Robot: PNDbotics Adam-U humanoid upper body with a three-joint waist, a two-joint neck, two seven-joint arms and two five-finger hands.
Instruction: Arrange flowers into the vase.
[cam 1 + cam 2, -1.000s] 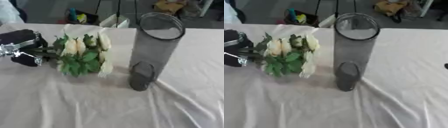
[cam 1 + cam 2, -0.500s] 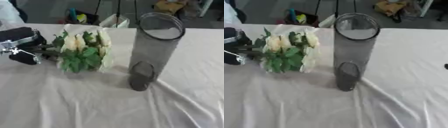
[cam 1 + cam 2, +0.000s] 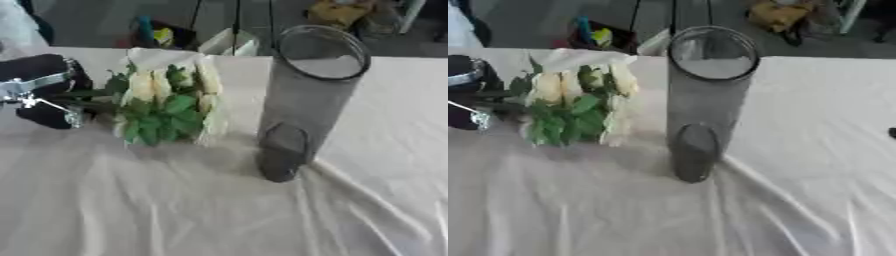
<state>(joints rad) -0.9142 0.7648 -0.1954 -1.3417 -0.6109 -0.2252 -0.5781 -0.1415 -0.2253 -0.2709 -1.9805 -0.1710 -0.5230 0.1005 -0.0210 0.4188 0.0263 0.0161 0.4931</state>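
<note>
**Bouquet held low beside the vase**

The left hand point(image 3: 39, 92) is clutching the bouquet point(image 3: 166, 107) by its stems at the cloth's 9 o'clock edge. Open cloth point(image 3: 219, 215) is spreading toward 6 o'clock and 3 o'clock. The bouquet's long axis is running 9 to 3, blooms pointing toward the vase point(image 3: 306, 100), near it but apart. The vase is standing upright at centre. Wrinkled white cloth is covering the table; clutter is sitting on the floor at 12 o'clock.

Table point(image 3: 175, 210): covered with a wrinkled white cloth point(image 3: 376, 165). Tall grey cylindrical vase point(image 3: 306, 100) stands upright near centre. Bunch of cream flowers point(image 3: 171, 105) at nine o'clock of the vase, just beside it.
</note>
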